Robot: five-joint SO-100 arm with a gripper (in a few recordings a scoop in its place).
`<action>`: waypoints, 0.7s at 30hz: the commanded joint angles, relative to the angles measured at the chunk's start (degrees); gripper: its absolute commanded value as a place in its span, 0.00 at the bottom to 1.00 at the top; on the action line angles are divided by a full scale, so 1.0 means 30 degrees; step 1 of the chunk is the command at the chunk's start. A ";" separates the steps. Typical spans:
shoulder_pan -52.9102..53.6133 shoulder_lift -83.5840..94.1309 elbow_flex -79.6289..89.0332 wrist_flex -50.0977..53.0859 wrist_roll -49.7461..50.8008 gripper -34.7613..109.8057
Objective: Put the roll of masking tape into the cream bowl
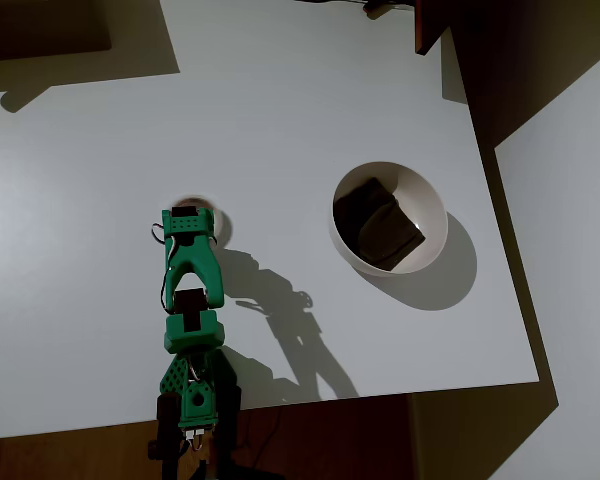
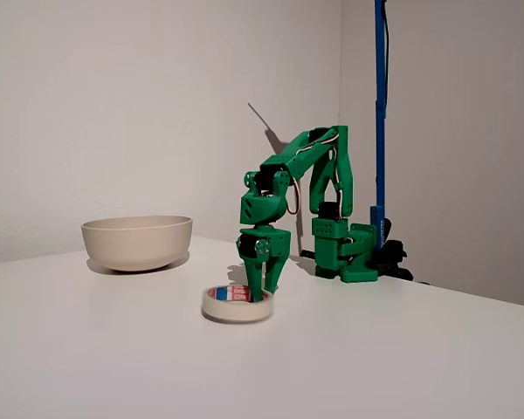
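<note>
Green pincer (image 2: 264, 292) straddles the rim of the roll of masking tape (image 2: 236, 305) — a flat cream ring, red-and-blue label unreadable — jaws narrow, grip uncertain.

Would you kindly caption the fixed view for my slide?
Green arm's tool reaches down into the roll of masking tape on the white table, cream bowl nearby.

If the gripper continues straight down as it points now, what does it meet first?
The gripper points down into the roll of masking tape. It would probably meet the table inside the hole, or the roll's rim; depth is unclear.
</note>
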 commanded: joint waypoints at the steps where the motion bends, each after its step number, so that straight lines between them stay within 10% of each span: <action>1: -0.0352 0.0586 -0.1084 0.0176 0.0146 0.18; 21: -0.0088 1.5410 -0.1084 0.6562 0.0703 0.18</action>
